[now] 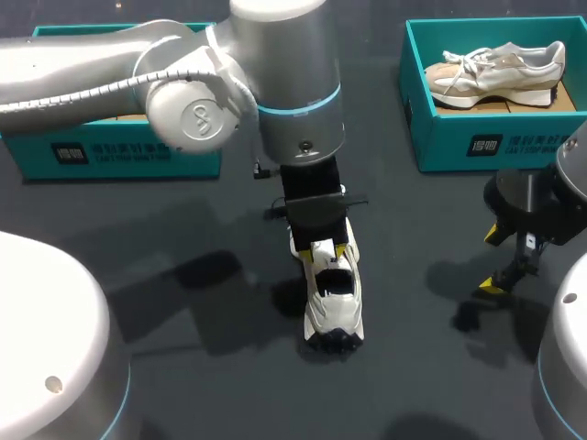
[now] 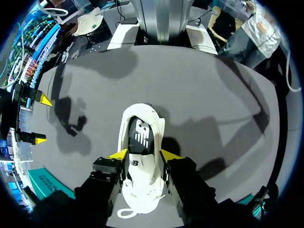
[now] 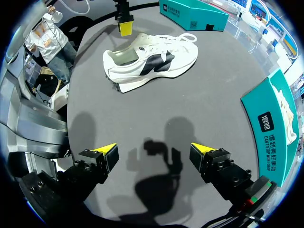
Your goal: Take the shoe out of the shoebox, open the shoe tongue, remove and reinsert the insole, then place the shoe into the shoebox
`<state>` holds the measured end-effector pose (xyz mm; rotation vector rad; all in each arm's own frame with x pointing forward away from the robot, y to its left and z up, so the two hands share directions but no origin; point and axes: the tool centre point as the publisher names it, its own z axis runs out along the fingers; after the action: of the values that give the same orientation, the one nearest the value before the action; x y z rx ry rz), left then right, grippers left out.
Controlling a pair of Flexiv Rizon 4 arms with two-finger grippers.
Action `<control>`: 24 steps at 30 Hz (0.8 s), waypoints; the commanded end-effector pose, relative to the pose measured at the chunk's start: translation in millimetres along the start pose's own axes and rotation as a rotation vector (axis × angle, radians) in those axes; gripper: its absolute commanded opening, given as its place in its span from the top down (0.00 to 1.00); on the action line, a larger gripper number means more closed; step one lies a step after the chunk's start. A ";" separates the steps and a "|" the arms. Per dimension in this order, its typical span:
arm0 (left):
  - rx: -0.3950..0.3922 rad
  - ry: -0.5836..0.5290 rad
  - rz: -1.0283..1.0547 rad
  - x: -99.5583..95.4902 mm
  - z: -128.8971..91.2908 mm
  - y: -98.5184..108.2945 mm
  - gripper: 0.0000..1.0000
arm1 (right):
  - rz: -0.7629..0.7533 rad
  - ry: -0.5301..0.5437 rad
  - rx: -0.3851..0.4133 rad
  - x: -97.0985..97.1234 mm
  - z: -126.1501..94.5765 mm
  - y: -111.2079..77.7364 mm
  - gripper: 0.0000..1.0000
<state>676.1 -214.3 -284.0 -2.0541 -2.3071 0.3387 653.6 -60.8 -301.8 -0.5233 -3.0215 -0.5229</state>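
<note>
White sneaker with a black side logo (image 1: 332, 298) stood on its sole on the dark grey counter (image 1: 183, 247), just below frame centre in the head view, outside both boxes. Heel pointed to the frame's lower edge, toe and laces up under the left arm (image 1: 284, 82). Shoe mouth was open; a black insole (image 2: 138, 134) showed inside in the left wrist view.

Left arm came in from the upper left and ended right over the sneaker. Left jaws straddled it around the tongue, one side each. Couldn't tell from any view whether they actually clamped the sneaker or only sat beside it.

Right arm (image 1: 537, 206) sat at the right edge, mid-height, well apart from the sneaker. Right jaws were spread wide and held nothing; their yellow fingertips (image 3: 107, 151) hung above bare counter with only a shadow between them.

Teal cardboard shoebox (image 1: 119, 156) at upper left, partly hidden behind the left arm. Second teal shoebox (image 1: 495, 142) at upper right held a cream-and-white sneaker (image 1: 500, 73). In the right wrist view that second box was beside the right jaws, and the white sneaker lay ahead of them, side-on.
</note>
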 end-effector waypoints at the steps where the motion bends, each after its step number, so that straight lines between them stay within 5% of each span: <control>1: -0.006 0.045 -0.084 -4.3 -18.3 -12.6 0.51 | 0.000 -0.003 -0.001 1.9 0.0 -1.1 0.00; 5: 0.028 0.063 -0.222 -1.6 -28.2 -26.2 0.00 | 0.000 -0.003 -0.001 1.9 0.0 -1.1 0.00; 21: 0.029 0.087 -0.279 0.7 -33.8 -30.7 0.00 | 0.000 -0.003 -0.001 1.9 0.0 -1.1 0.00; 24: 0.043 0.075 -0.479 2.2 -33.6 -36.3 0.00 | 0.000 -0.003 -0.001 1.9 0.0 -1.1 0.00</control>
<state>651.1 -212.0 -244.3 -1.5803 -2.5201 0.2658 653.6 -60.9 -301.8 -0.5234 -3.0215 -0.5229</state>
